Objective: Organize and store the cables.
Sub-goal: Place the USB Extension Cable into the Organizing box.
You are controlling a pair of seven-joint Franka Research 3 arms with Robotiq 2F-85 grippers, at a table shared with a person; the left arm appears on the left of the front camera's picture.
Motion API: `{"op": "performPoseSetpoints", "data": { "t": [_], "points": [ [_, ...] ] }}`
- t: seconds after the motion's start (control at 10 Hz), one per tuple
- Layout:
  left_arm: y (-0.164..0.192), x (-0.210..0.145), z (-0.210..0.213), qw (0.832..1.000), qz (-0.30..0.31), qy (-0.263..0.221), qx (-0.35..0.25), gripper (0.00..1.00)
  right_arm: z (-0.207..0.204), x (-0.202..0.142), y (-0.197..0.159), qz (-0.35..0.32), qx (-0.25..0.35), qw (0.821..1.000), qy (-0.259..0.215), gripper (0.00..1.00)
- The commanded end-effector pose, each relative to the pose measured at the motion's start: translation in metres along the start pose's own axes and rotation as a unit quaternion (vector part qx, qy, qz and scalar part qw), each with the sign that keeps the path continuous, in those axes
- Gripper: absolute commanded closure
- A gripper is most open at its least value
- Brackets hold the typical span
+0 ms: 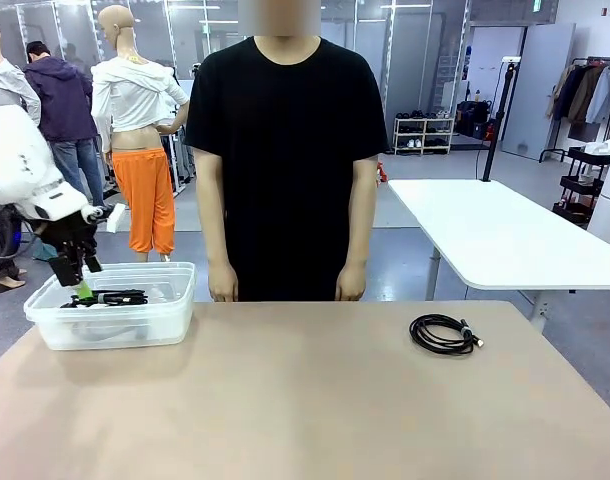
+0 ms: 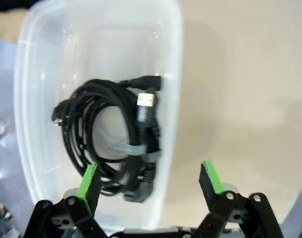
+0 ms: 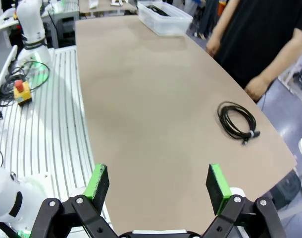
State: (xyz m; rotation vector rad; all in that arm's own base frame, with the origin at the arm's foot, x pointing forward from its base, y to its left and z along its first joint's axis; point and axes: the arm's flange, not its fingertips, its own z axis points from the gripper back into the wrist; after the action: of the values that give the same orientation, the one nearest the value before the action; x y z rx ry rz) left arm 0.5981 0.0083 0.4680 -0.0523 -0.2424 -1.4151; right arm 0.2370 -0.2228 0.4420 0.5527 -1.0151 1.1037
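1. Desk (image 1: 305,400) surface lay bare across the near half, so nothing stood between the arms and the work farther off.
2. Over the near right edge, the right tool (image 3: 158,183) hung with its green pads spread wide and nothing between them; it was moving, well apart from anything to grasp.
3. One coiled cable (image 1: 445,333) lay flat on the right side of the desk, toward the far edge, bound by a small tie so the loops kept their shape. It was probably the next one to store.
4. At the far left, a clear plastic bin (image 1: 45,310) served as the store, and a bundle of coiled cables (image 2: 116,134) already rested on its floor.
5. Just above the bin, the left tool (image 2: 151,181) was open and empty, one pad over the bin and the other beyond its rim, which suits a release just made.
6. A person (image 1: 285,150) stood at the far edge, hands down, touching nothing.
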Motion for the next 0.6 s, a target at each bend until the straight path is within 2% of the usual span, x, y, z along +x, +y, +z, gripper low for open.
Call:
{"op": "performPoseSetpoints", "data": {
  "t": [0.0,0.1,0.3,0.4,0.5],
  "points": [
    [-0.057,-0.023,0.028,0.998,-0.002,-0.059,-0.034,0.00,-0.015,0.055,-0.036,-0.078,0.002,0.995,0.059,0.00],
    [-0.083,-0.034,0.042,0.992,0.018,-0.107,-0.062,0.00,-0.022,0.078,-0.056,-0.107,-0.007,0.989,0.102,0.00],
    [-0.129,-0.047,0.063,0.974,0.011,-0.192,-0.121,0.00,-0.041,0.110,-0.088,-0.163,-0.028,0.973,0.159,0.00],
    [-0.148,-0.048,0.062,0.970,0.024,-0.215,-0.110,0.00,-0.057,0.119,-0.102,-0.179,-0.061,0.960,0.205,0.00],
    [-0.168,-0.046,0.059,0.965,0.030,-0.243,-0.091,0.00,-0.074,0.123,-0.116,-0.210,-0.072,0.949,0.223,0.00]
  ]
}}
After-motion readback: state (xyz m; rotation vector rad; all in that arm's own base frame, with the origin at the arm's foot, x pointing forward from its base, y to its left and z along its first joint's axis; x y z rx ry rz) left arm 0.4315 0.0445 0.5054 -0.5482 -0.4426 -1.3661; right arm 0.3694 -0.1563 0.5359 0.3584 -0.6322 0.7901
